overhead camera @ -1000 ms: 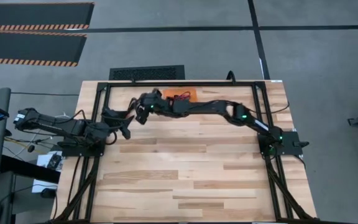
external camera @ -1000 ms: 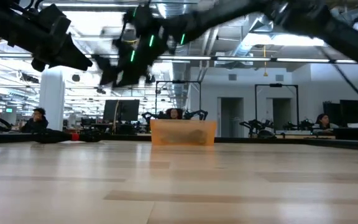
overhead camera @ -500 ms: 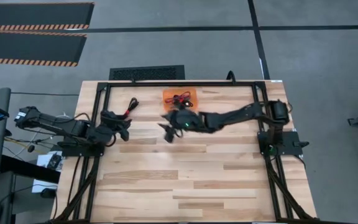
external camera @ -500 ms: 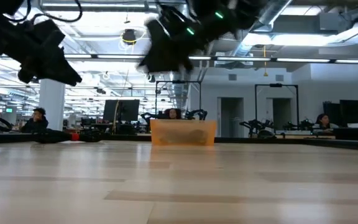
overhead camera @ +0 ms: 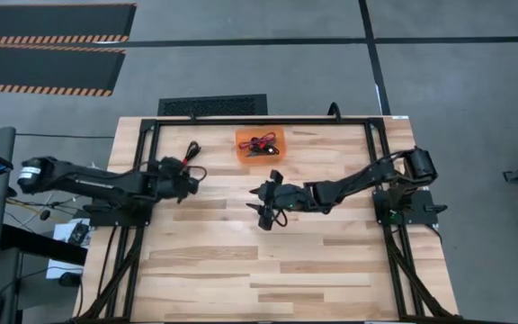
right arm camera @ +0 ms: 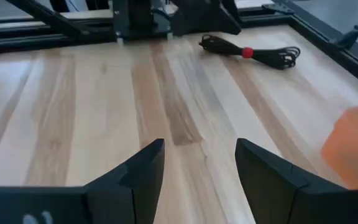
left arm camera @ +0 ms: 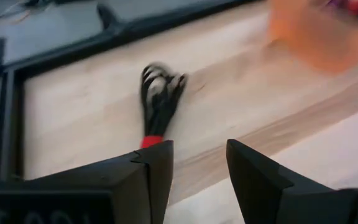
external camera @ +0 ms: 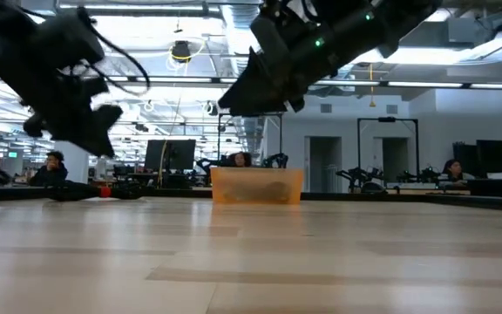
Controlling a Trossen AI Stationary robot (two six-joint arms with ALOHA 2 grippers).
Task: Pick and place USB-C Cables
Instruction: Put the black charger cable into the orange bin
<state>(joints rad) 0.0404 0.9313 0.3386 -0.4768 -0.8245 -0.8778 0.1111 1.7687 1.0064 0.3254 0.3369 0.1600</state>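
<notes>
One red-and-black USB-C cable (overhead camera: 190, 151) lies flat on the wood near the table's far left corner. In the left wrist view this cable (left arm camera: 159, 102) is a black bundle with a red band. Several more cables lie in the small orange tray (overhead camera: 279, 144) at the far edge. My left gripper (overhead camera: 188, 180) is open and hangs just on the near side of the loose cable, its fingers (left arm camera: 157, 163) short of it. My right gripper (overhead camera: 257, 200) is open above the bare middle of the table. It faces the loose cable (right arm camera: 250, 51) from a distance.
The black metal frame (overhead camera: 151, 126) runs along the far and side edges close to the loose cable. The tray (left arm camera: 319, 31) stands to the cable's right. Bare wood spreads over the near half of the table (overhead camera: 268, 270).
My right gripper has drawn back from the far left, past the tray, toward the middle of the table and the near edge. The red-and-black cable, hidden under it a second ago, now lies in plain sight. My left arm has stretched out toward that cable and come lower.
</notes>
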